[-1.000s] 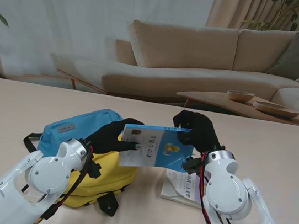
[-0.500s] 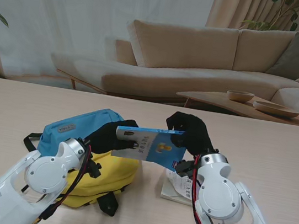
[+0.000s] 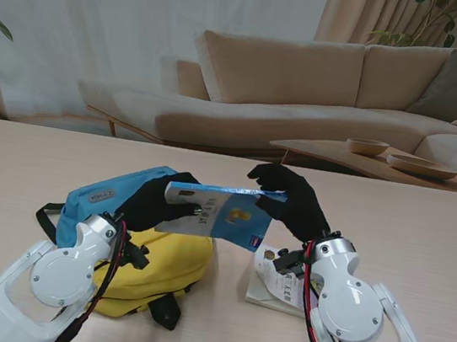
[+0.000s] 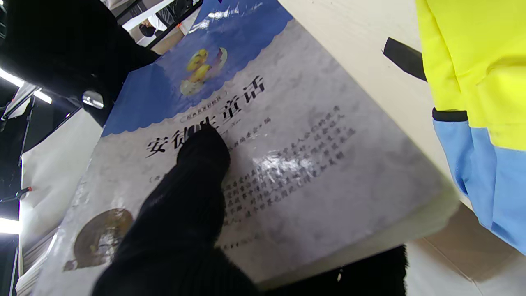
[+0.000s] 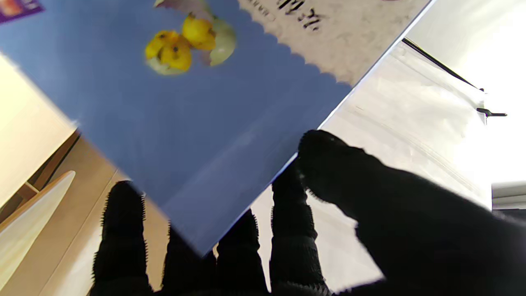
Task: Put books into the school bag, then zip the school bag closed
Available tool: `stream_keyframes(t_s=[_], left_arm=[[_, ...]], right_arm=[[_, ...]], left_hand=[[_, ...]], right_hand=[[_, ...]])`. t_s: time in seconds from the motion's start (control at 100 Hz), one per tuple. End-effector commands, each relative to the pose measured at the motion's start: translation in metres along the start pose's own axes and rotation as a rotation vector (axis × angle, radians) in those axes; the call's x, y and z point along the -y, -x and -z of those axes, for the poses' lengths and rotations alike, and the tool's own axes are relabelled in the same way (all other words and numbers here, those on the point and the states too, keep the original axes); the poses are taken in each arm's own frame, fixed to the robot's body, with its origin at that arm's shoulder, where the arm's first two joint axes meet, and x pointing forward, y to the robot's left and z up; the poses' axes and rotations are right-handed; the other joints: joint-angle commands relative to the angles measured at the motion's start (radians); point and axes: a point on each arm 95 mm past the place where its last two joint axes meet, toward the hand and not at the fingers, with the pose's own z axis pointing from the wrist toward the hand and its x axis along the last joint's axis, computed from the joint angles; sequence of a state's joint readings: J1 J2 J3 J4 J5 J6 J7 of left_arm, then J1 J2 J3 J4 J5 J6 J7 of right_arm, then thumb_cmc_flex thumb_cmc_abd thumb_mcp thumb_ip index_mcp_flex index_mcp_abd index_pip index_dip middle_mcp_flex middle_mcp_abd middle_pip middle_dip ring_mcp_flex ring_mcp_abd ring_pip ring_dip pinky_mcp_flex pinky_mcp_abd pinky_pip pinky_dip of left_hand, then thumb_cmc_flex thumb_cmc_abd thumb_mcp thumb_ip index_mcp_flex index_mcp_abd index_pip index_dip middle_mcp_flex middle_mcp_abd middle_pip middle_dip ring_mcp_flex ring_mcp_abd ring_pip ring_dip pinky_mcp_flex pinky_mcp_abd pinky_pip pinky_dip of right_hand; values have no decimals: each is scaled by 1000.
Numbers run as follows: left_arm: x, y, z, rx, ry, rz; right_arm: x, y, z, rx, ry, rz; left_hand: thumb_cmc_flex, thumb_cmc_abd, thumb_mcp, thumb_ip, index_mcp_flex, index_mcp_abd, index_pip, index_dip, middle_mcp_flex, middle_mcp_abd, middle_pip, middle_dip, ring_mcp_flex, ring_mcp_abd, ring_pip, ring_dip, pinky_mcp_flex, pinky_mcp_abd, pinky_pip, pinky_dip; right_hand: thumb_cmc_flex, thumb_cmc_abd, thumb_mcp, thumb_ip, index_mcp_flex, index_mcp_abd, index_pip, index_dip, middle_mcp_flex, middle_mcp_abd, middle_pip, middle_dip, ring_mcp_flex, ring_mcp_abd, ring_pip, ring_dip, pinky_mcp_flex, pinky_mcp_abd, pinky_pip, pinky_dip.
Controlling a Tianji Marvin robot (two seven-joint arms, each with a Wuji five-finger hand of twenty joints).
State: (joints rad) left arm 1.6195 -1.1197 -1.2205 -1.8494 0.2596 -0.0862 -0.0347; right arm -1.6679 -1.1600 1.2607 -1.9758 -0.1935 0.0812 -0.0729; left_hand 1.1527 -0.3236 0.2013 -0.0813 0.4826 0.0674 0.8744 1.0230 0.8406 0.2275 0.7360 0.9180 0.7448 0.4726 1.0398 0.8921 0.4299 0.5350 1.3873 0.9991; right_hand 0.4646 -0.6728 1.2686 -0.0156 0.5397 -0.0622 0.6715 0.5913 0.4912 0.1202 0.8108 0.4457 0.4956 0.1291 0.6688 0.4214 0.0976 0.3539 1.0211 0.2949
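A blue-and-white picture book with yellow chicks on its cover hangs tilted in the air over the right end of the school bag. Both black-gloved hands are at it: my left hand grips its left end, thumb pressed on the cover, and my right hand is opening, letting go of its right edge. The bag is yellow with a blue top panel and lies under the left arm. Its opening is hidden. A second book lies flat on the table under the right forearm.
Black bag straps trail on the table nearer to me and at the bag's left. Beyond the far table edge stand a beige sofa and a low side table with bowls.
The book has been raised and tipped, its cover now facing more toward me and its far edge up. Both hands moved slightly away from me; the left forearm dropped left.
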Motion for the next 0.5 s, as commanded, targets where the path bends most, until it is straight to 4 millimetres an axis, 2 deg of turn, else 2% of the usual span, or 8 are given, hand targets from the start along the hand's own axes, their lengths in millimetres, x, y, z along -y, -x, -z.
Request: stream_keyframes(t_s=[0.0,0.16,0.33,0.43,0.49], left_arm=[[1,-7,4,-16,-8,13],[6,-7,12,-16,-49,22],[10,-8,15,-25,-79,60],[11,-10,15,-28,-75,89],[11,-11,14,-29,-73,106]], right_arm=[[-1,2,3,-3,-6,10],[-12,13,6,-3,-1,33],[-13,30,10,16,-17,30],[-10,40,11,35,-24,9],[-7,45,12,42,-31,-31]], left_hand=[[138,151,138,17,119,-134,231,197,22,-25,173,63,19,20,90,38,-3,28,45,41],[138,149,141,16,117,-135,237,202,22,-27,179,60,21,19,91,39,-3,27,42,47],[138,150,140,14,117,-135,236,202,22,-27,177,55,19,23,90,39,-7,27,40,54],[138,150,139,14,114,-136,234,200,20,-28,176,54,19,22,90,39,-7,27,39,56],[138,151,139,14,114,-135,234,200,19,-26,175,54,18,22,89,39,-8,26,38,57]], right_hand=[[-55,21,-70,-3,-81,3,-51,-54,-70,-40,-63,-59,-76,-45,-91,-47,-28,-44,-39,-30],[-80,17,-214,-49,-222,24,-79,-141,-188,-52,-158,-113,-148,-83,-244,-122,-56,-84,-108,-74],[-85,35,-381,-79,-380,35,-88,-178,-299,-76,-157,-121,-222,-121,-321,-159,-91,-136,-166,-114],[-69,18,-409,-84,-388,39,-82,-180,-303,-76,-148,-120,-230,-130,-329,-163,-95,-159,-176,-121],[-58,-9,-387,-90,-385,44,-74,-180,-304,-77,-139,-119,-230,-134,-329,-165,-89,-176,-180,-125]])
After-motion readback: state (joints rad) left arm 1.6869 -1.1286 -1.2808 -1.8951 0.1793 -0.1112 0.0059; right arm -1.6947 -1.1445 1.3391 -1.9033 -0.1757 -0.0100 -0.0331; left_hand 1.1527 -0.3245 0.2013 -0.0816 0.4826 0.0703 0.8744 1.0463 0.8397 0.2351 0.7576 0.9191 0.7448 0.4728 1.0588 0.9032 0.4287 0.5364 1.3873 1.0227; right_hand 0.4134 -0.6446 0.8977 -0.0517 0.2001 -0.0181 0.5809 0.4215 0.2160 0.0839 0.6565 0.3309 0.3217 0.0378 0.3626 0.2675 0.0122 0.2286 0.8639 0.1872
